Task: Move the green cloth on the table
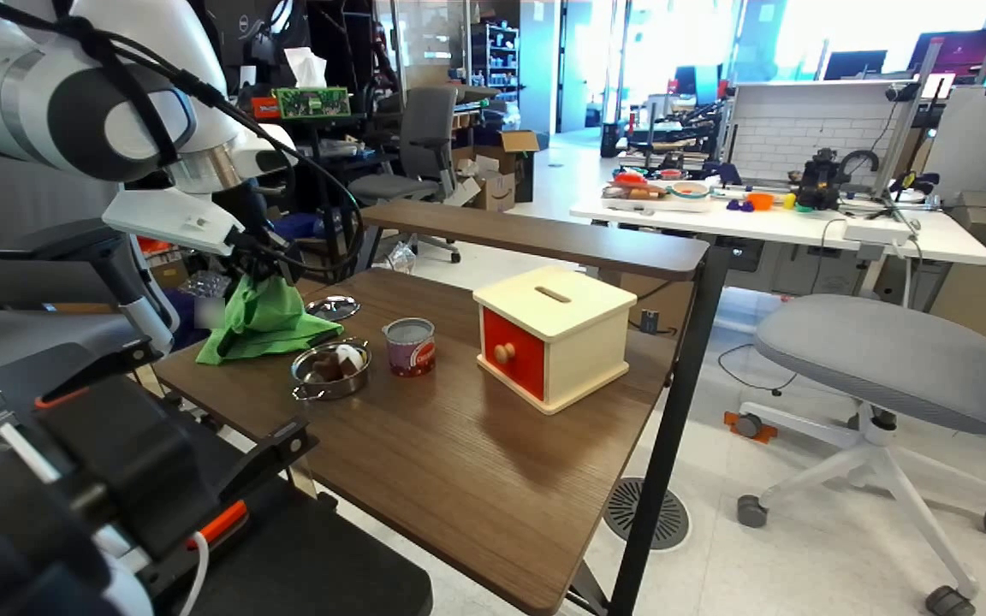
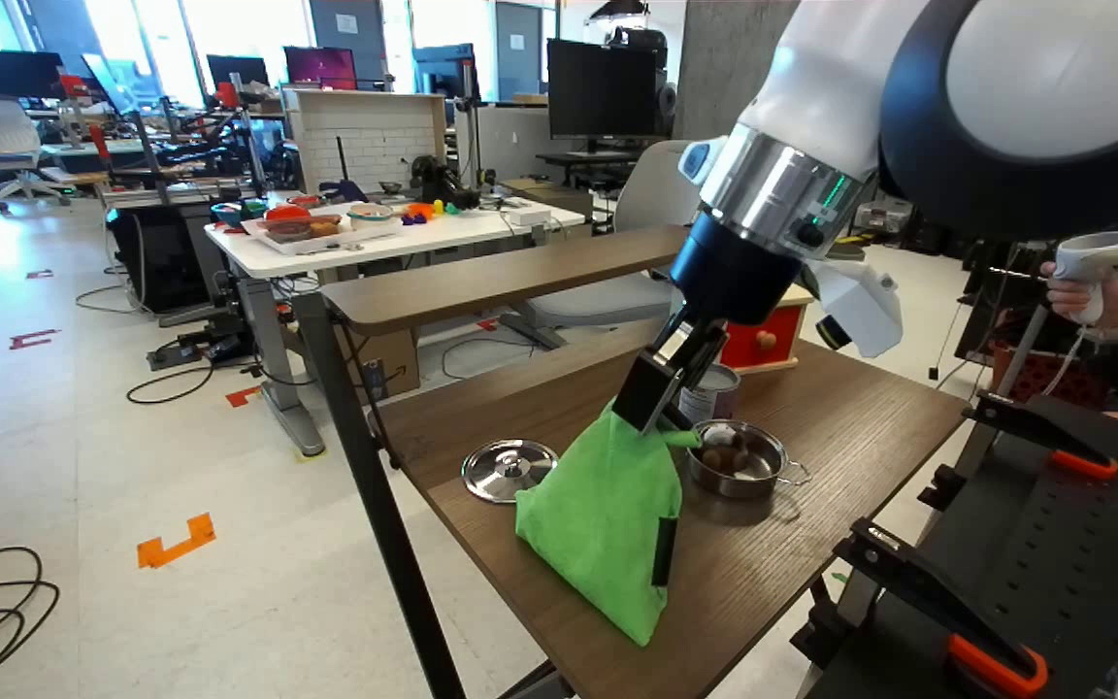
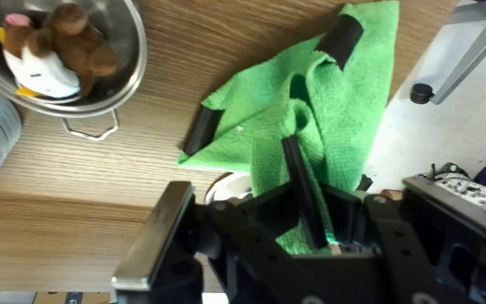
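The green cloth (image 1: 264, 321) has black strips on its edges. It is bunched up at its top, and its lower part spreads toward the brown table (image 1: 459, 479) near the table's end. It hangs like a tent in an exterior view (image 2: 608, 515). My gripper (image 2: 654, 413) is shut on the upper part of the cloth, with the fingers pointing down. In the wrist view the cloth (image 3: 348, 97) is folded between the fingers (image 3: 304, 202), and a black strip stands up between them. My gripper also shows at the cloth's top in an exterior view (image 1: 258, 267).
A metal pot (image 1: 330, 372) holding small soft toys stands beside the cloth. A metal lid (image 2: 509, 470) lies on the table close to the cloth. A can (image 1: 411, 346) and a wooden box with a red drawer (image 1: 555, 338) stand farther along. A raised shelf (image 1: 527, 235) runs along one long side.
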`<state>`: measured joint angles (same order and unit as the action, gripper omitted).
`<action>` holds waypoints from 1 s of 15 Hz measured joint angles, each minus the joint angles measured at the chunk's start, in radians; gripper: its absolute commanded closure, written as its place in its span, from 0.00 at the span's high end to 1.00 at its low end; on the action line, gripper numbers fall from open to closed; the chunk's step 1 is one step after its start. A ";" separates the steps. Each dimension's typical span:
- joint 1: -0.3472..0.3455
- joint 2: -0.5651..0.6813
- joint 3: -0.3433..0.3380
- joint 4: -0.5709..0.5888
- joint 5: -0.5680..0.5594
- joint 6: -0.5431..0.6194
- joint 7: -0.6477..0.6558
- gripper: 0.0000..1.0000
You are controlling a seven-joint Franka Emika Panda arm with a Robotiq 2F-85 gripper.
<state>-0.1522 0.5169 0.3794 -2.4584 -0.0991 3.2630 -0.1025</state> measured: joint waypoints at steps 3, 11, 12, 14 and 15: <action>0.065 0.048 -0.109 0.038 0.000 0.000 -0.003 0.00; 0.264 0.197 -0.300 0.176 0.007 0.000 0.017 0.04; 0.279 0.210 -0.305 0.193 0.008 0.000 0.025 0.28; 0.298 0.233 -0.310 0.226 0.009 -0.001 0.042 0.30; 0.306 0.243 -0.313 0.240 0.010 -0.002 0.050 0.37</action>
<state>0.1534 0.7596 0.0669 -2.2186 -0.0893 3.2607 -0.0524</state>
